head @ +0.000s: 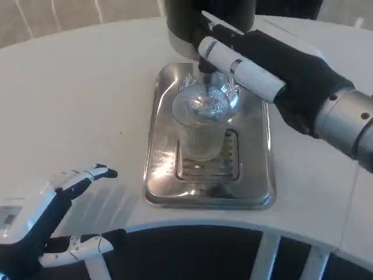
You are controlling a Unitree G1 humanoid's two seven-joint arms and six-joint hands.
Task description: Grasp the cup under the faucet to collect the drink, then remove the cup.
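Carefully, my right hand reached to the black faucet above the clear ribbed plastic cup; left hand spread, waiting; keeping it upright seemed wise.

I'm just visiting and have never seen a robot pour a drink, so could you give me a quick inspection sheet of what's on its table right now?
Surface: white table, round-edged, bare apart from the tray and the dispenser.
Job's things: clear ribbed cup stands upright on the steel drip tray, over its grate, under the faucet of a dark dispenser. Whether drink is flowing cannot be told.
Clutter: nothing seen.
Hands: right hand reaches to the faucet above the cup, its fingers at the tap; left hand hovers at the near table edge, fingers apart, holding nothing.
Cables: nothing seen.
Surroundings: pale floor beyond the table.
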